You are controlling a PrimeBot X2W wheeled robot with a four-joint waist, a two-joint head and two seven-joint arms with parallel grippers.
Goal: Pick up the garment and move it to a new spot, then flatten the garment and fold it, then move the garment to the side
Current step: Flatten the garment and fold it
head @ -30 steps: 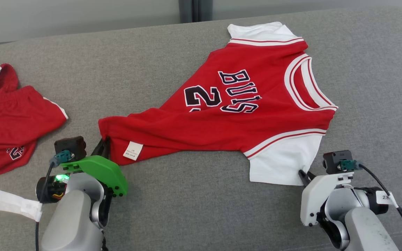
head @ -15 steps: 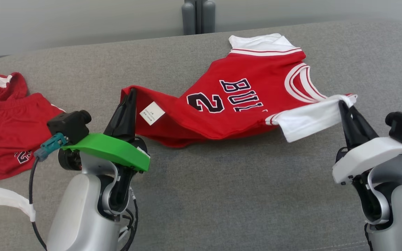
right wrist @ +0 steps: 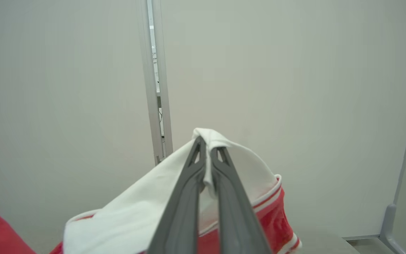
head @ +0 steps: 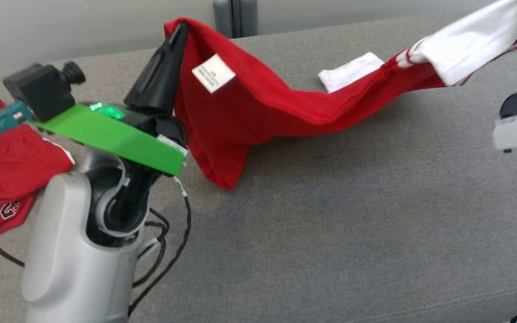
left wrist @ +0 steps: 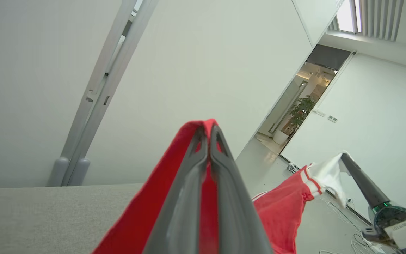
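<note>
Head view: garment [head: 258, 107] over grey cushion [head: 330, 233], pale wall [head: 61, 27].

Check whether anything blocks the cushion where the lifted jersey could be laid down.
Nothing visible does. The left gripper and right gripper are shut on the jersey; the grey cushion below it is bare. The red shorts lie far left, apart from it.

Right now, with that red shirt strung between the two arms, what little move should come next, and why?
Probably raise both arms a little higher. The left fingers pinch the jersey at its red corner and the right fingers pinch its white sleeve, yet its middle sags onto the sofa, so carrying it sideways now would likely drag it.
</note>
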